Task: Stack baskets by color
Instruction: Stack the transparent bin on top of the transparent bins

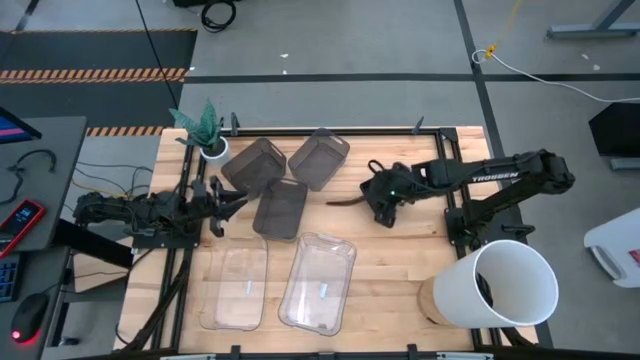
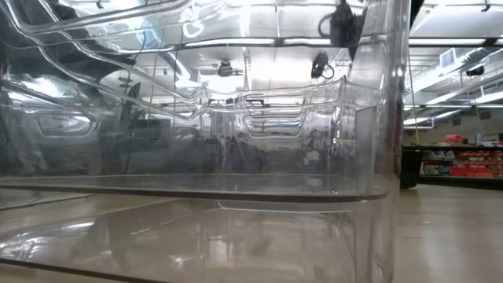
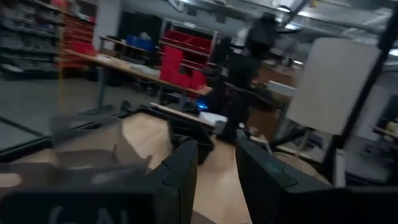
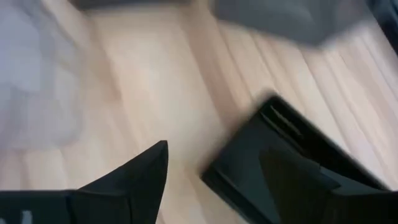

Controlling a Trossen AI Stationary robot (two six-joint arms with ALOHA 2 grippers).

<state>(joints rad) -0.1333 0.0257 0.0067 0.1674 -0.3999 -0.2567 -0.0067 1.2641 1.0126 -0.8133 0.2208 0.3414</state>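
The high view shows three smoky grey baskets (image 1: pixel 281 208) grouped at the table's far middle, two clear baskets (image 1: pixel 319 281) side by side nearer the front, one black basket (image 4: pixel 273 162) seen by the right wrist, one white bucket (image 1: pixel 500 283), one plant pot (image 1: pixel 213 148), and two arms.

A big white bucket (image 1: pixel 510 285) lies tipped at the wooden table's (image 1: pixel 390 260) near right corner, its open mouth facing up. A small white pot (image 1: pixel 214 149) with a green plant (image 1: pixel 200 124) stands at the far left corner. Red bins (image 3: pixel 180 59) line shelves beyond.
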